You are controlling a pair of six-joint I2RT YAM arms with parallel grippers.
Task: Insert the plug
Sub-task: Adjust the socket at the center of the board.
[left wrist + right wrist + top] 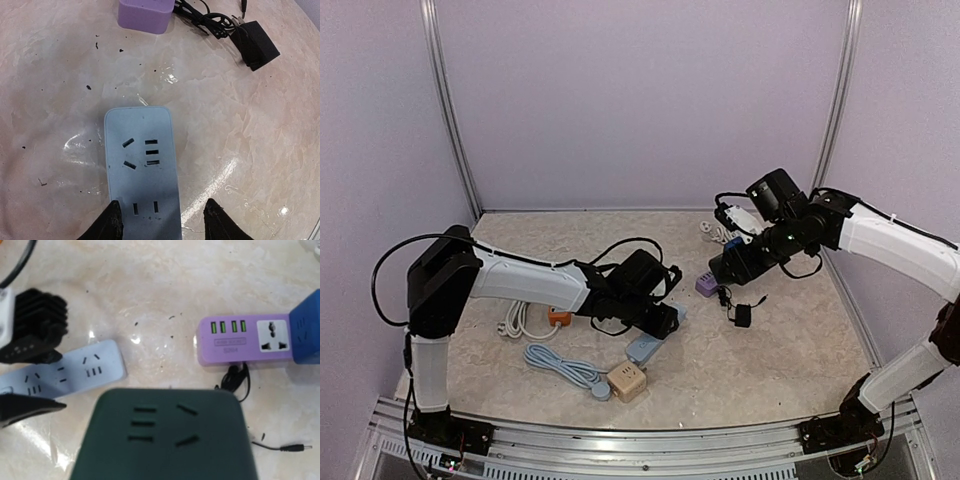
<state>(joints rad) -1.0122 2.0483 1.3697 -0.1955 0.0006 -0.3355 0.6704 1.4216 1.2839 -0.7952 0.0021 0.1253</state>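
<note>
The black plug [257, 44] lay on the marble-patterned counter [55, 85], its cord bunched just beside the purple power strip [235, 342], with neither arm touching it. The left end effector [165, 220] was released. Its fingers [112, 222] stood either side of the middle of the pale blue power strip [142, 165], one of them clear of it. The right end effector [725, 268] was grasping a dark green socket block [165, 440] above the counter, near the purple strip.

High overview; close downward wrists, common strip [142, 170]
</note>
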